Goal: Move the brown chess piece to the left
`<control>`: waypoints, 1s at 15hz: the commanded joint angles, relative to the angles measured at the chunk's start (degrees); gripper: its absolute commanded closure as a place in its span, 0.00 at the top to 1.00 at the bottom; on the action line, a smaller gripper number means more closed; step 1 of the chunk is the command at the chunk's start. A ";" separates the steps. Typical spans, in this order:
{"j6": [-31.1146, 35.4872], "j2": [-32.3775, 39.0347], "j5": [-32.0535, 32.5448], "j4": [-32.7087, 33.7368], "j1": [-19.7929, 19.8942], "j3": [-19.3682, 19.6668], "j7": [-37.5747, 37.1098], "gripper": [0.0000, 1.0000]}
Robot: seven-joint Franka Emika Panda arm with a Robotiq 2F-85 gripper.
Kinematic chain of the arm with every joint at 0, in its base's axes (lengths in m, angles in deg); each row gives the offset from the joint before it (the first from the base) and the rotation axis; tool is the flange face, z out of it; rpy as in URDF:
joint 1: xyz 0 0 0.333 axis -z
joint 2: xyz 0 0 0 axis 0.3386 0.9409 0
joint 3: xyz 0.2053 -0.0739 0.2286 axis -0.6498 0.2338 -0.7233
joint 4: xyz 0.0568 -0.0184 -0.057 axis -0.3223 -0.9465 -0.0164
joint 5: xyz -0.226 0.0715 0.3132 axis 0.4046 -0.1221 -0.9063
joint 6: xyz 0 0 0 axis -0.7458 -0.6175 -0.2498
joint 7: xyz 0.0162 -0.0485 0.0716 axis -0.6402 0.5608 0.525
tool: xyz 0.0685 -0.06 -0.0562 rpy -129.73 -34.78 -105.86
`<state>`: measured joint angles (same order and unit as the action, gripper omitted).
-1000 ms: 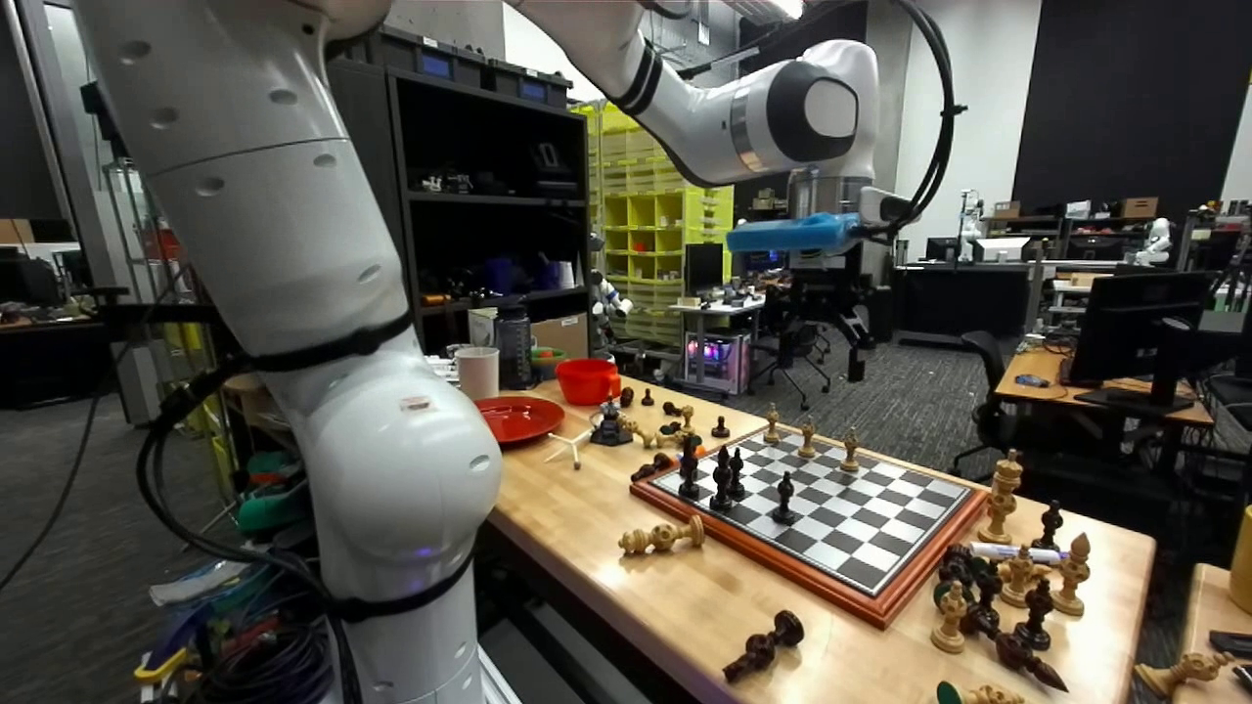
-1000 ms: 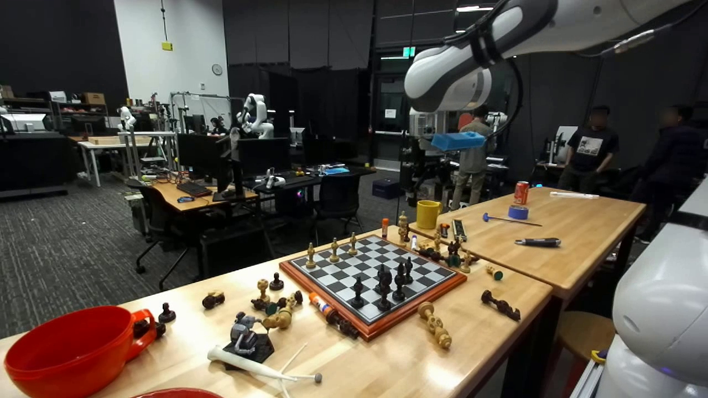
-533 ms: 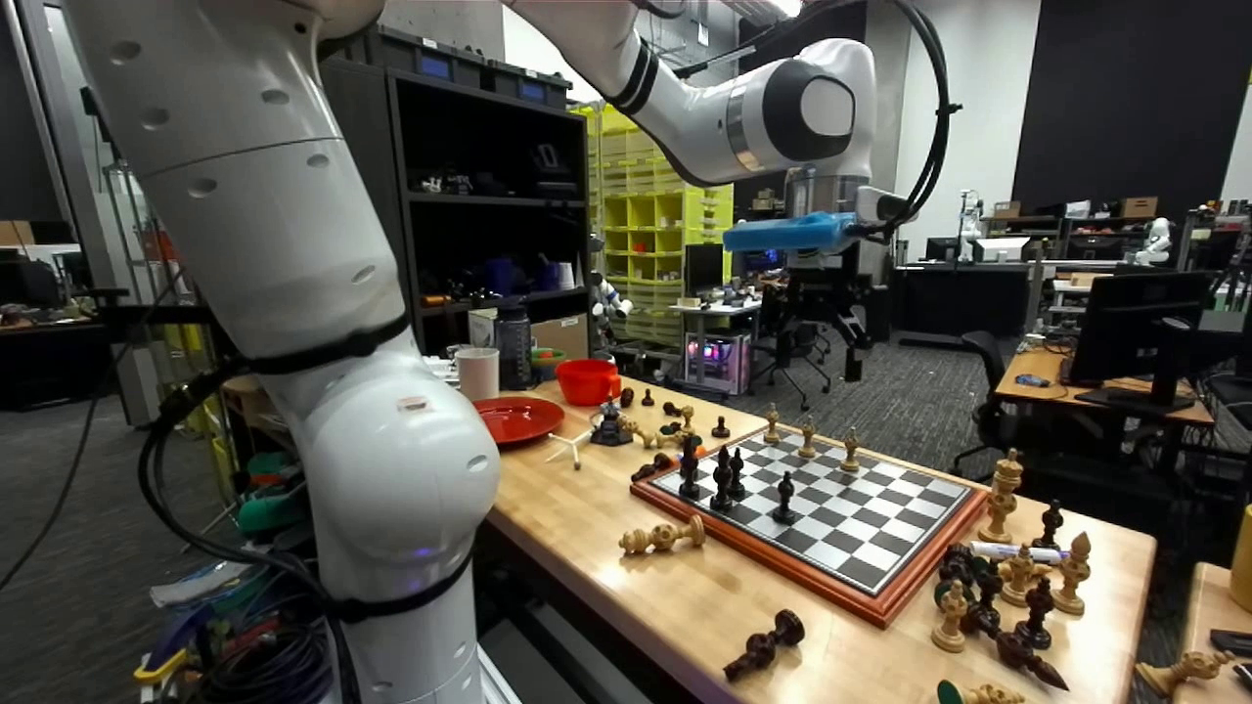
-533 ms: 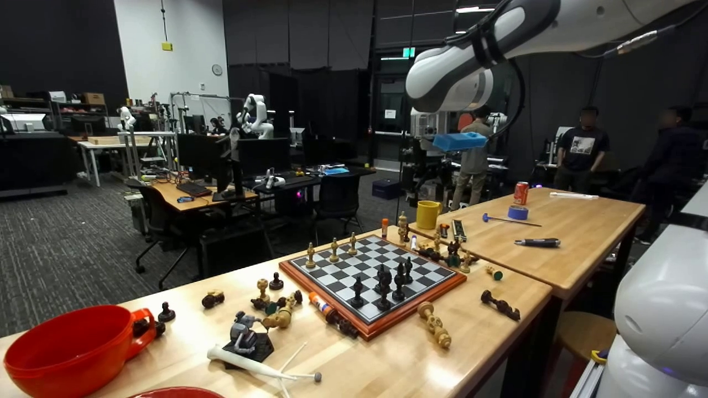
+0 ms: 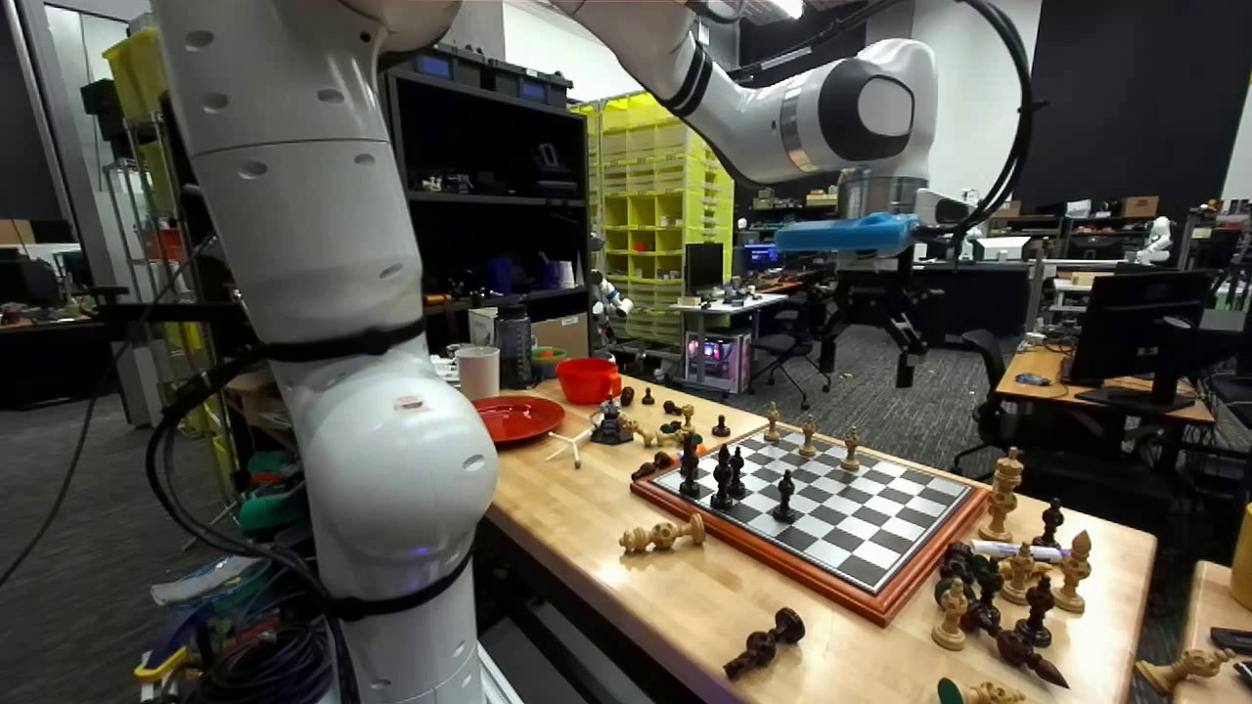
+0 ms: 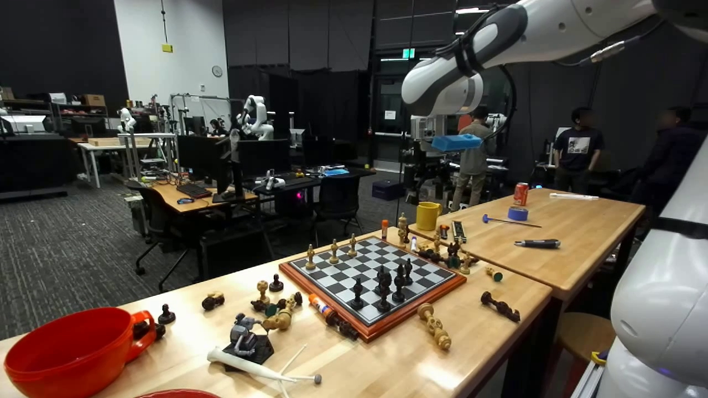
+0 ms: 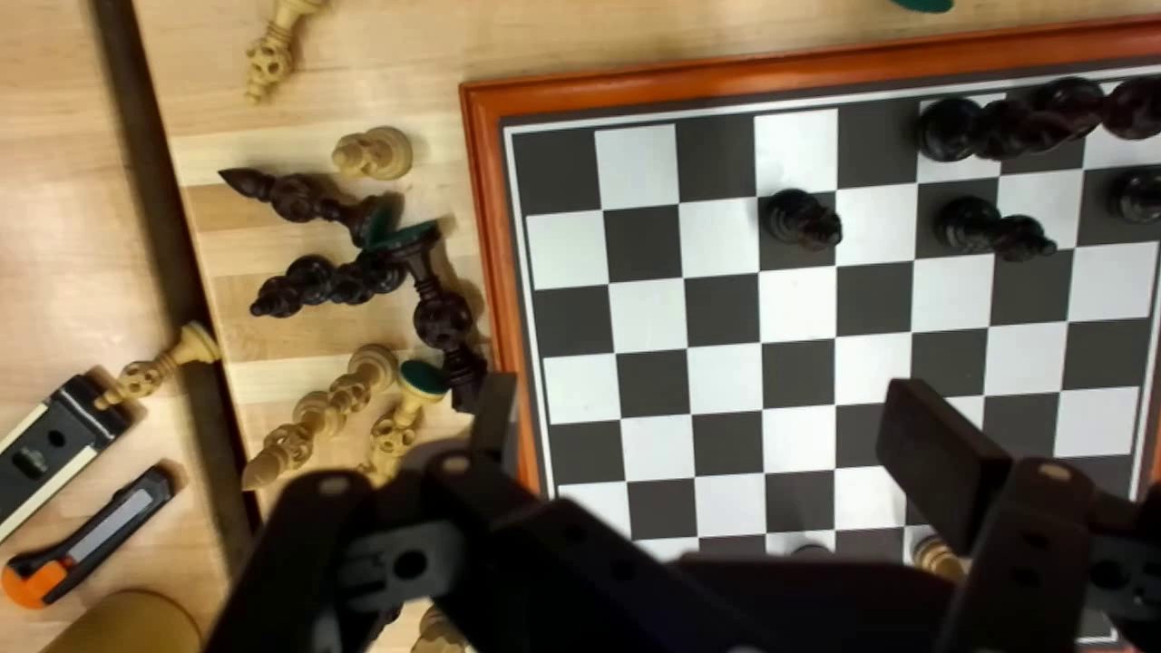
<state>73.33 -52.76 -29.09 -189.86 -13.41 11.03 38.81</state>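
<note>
Wrist view looked down past the jaws, parted wide with nothing held, onto the board (image 7: 724, 376). Several brown pieces (image 7: 987, 229) stood there (the task singled none out), so I could not tell which was meant; the lone piece (image 7: 803, 220), upright and apart from the rest, was my guess. Both exterior views showed the jaws hanging high, well apart from it. By its look it was turned wood: likely light, stiff and a little slippery, apt to tip if brushed. A gentle squeeze round its middle, from straight above, seemed the best hold.
</note>
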 commanded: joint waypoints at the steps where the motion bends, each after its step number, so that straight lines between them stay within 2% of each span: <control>1: -2.37 7.32 -2.81 8.36 1.23 1.26 4.35 1.00; 5: -5.11 14.32 -5.66 15.82 2.44 1.17 7.24 1.00; 15: -9.47 29.42 -5.80 32.82 5.60 0.42 5.93 1.00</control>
<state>66.67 -27.61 -33.95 -163.55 -9.67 12.23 44.74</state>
